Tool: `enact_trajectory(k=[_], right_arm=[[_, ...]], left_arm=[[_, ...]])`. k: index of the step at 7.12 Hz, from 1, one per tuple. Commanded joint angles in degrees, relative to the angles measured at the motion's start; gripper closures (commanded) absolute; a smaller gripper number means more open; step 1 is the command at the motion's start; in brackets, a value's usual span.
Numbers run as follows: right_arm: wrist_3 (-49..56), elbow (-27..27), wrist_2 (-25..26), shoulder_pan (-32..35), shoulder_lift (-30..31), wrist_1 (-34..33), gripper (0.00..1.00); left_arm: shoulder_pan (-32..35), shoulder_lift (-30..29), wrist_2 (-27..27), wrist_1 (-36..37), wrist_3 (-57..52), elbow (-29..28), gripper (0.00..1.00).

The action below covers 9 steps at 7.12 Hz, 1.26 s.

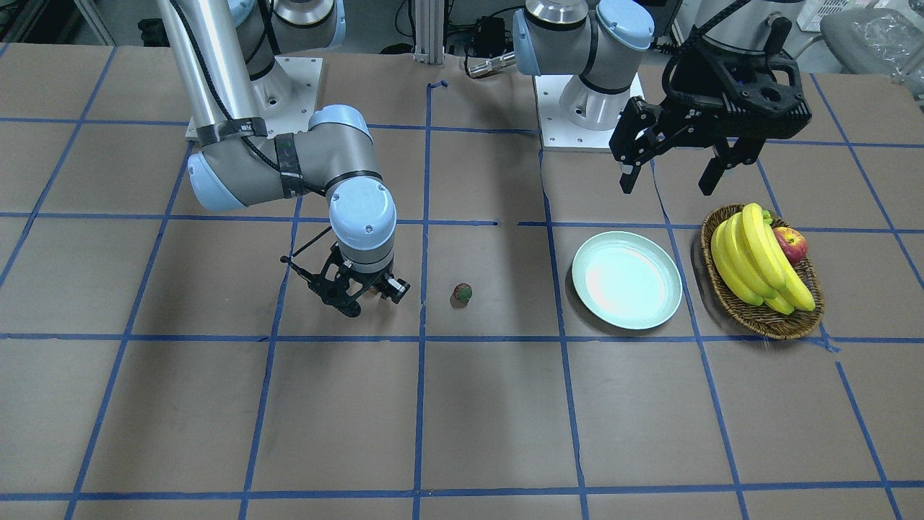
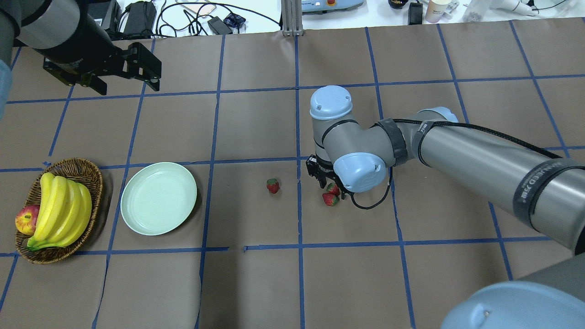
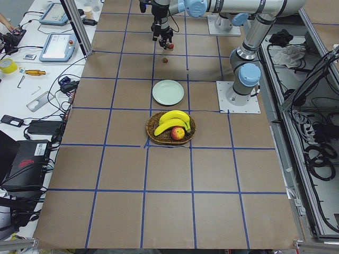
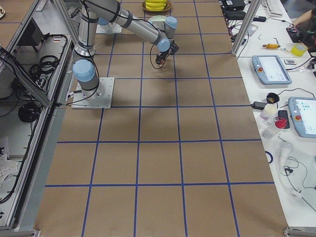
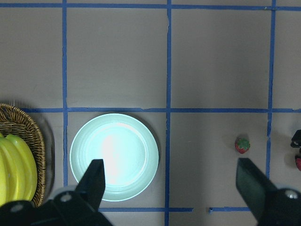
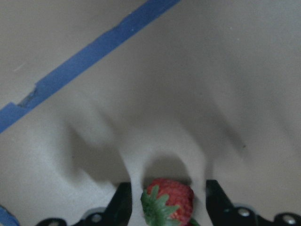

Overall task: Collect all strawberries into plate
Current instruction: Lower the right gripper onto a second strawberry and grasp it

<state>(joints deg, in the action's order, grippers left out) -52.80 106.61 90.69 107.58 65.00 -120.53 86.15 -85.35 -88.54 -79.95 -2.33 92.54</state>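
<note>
A strawberry (image 6: 168, 203) is seen right inside the spread right claw (image 6: 168, 188), not pinched yet, well apart from the plate (image 2: 158, 198).

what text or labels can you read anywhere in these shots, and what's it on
No text reads clearly enough to quote.
White lettering on the black band around the right arm: blurred, not legible.
Label on the cup beyond the table's far edge: too small.
Screen of the pendant on the side bench: too small.
The plate, strawberries and basket: no markings visible.
</note>
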Motion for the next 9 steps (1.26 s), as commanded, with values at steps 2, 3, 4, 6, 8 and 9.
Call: enact_trajectory(k=[2,3,4,6,8,9], right_arm=[[0.41,-1.31,0.02,-0.01,0.21,0.03,1.0],[0.41,-2.54,-0.07,-0.01,0.21,0.12,1.0],[-0.37,-5.16,-2.07,-0.01,0.3,0.55,1.0],[-0.82,-8.86,-10.51,0.95,0.48,0.64,1.0],[-1.34,-11.32,-16.56,5.16,-0.65,-0.14,1.0],[-1.43,-12.99,-16.42,6.66,-2.75,-0.32,1.0]], left_arm=[[0.07,-0.17,0.39,-0.29,-0.13,-0.08,0.0],[0.15,-0.43,0.39,-0.73,-0.13,-0.43,0.0],[0.07,-0.43,0.56,-1.17,-0.13,-0.35,0.0],[-0.02,-0.34,0.57,-1.17,-0.31,-0.26,0.0],[-0.02,-0.26,0.65,-1.17,-0.31,-0.26,0.0],[-0.02,-0.17,0.48,-1.17,-0.31,-0.17,0.0]])
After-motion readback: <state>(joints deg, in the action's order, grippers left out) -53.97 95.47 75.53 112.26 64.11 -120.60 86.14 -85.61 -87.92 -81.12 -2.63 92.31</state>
